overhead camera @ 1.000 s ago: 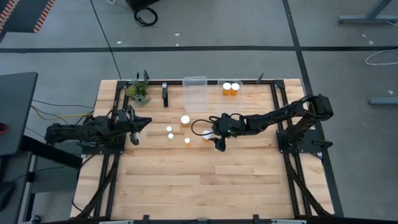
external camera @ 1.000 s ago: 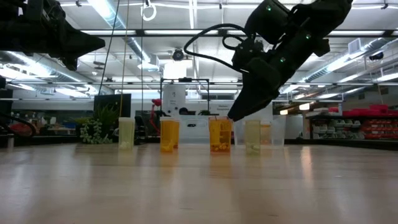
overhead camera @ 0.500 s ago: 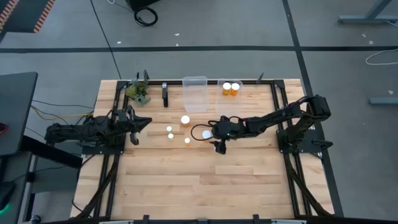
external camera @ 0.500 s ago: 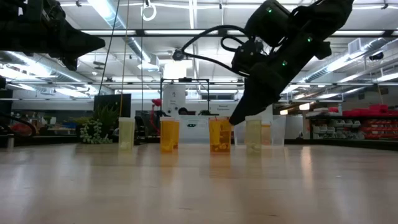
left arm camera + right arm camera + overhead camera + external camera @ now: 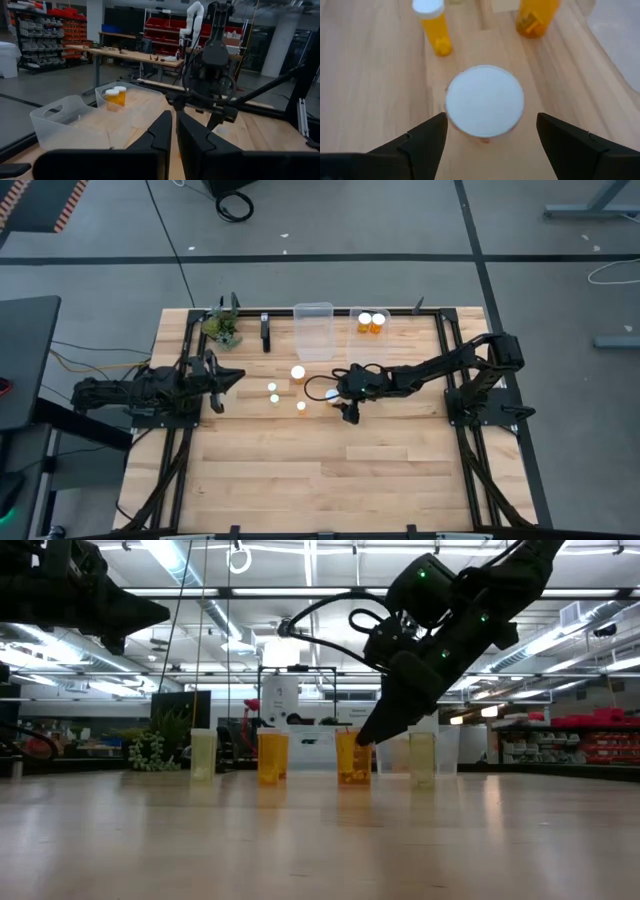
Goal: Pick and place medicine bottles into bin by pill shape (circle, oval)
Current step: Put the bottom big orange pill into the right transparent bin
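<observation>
right gripper [image 5: 490, 132]: wide open, empty | white-capped bottle [image 5: 484, 100]: directly below, between its fingers

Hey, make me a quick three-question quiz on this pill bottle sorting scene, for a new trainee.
1. True or false: the right hand is open above a white-capped bottle.
2. How many bottles already sit in a clear bin at the table's far edge? A) none B) two C) five
3. Fill in: the left hand is ____ and holds nothing.

Key:
1. True; its fingers straddle the cap without touching it.
2. B; the other clear bin looks empty.
3. Shut; it waits at the table's left side, away from the bottles.
</observation>
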Controlling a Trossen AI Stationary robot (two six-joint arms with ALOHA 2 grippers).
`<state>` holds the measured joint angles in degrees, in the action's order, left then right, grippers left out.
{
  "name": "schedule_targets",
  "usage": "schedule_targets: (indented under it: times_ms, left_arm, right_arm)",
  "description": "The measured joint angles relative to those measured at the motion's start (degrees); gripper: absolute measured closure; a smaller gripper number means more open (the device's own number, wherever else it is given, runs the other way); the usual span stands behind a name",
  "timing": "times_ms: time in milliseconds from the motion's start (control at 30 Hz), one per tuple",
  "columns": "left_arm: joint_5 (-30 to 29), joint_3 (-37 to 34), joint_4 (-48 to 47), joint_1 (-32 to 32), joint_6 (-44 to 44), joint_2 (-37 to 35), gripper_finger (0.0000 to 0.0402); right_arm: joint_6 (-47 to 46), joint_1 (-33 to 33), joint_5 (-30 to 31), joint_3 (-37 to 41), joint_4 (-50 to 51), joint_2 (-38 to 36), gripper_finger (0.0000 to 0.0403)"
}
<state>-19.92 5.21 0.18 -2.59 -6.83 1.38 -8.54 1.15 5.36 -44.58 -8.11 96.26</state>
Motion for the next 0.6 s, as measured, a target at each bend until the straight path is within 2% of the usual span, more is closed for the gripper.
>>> schedule_targets:
  times_ms: [600]
  left_arm:
    - [0.0,0.0,-0.1,0.0,0.0,0.1,0.0364]
  right_arm:
    - [0.7,0.5,0.1,0.1,-4.6,5.3,0.0117]
